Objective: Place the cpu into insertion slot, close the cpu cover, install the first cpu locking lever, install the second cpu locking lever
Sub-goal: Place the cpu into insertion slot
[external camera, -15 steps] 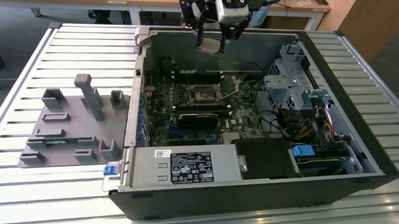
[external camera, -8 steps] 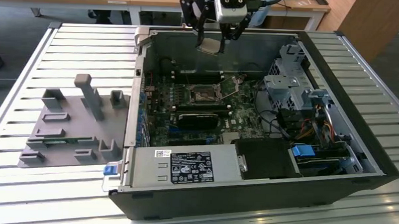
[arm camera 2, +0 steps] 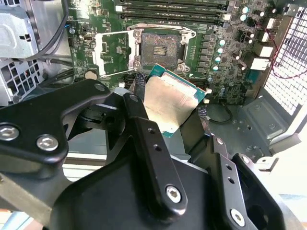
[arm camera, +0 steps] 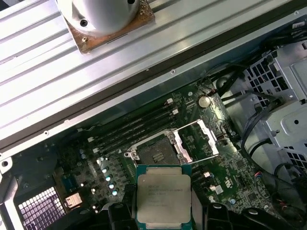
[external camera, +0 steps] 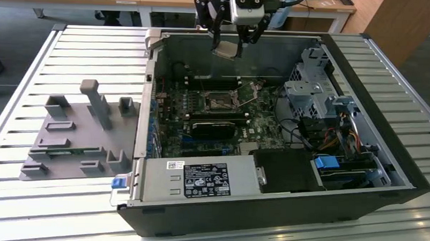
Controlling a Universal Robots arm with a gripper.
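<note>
Gripper [external camera: 234, 44] at top centre of the exterior view, up over the PC case [external camera: 394, 121]. Fingers pinched in on the cpu [external camera: 226, 50], gripping it by opposite edges, chip tilted, well above the motherboard [external camera: 252, 131]. In both wrist views the cpu [arm camera 2: 168, 103] [arm camera: 163, 199] sits between the black fingers [arm camera 2: 144, 129], metal lid showing. Insertion slot [external camera: 219, 103] [arm camera 2: 160, 50] [arm camera: 156, 154] bare, approx mid-board. Cpu cover [arm camera 2: 98, 53] flipped open, lying just beside the slot. Grey fixture plate [external camera: 79, 132] on the slatted table [external camera: 96, 46], exterior view's left.
</note>
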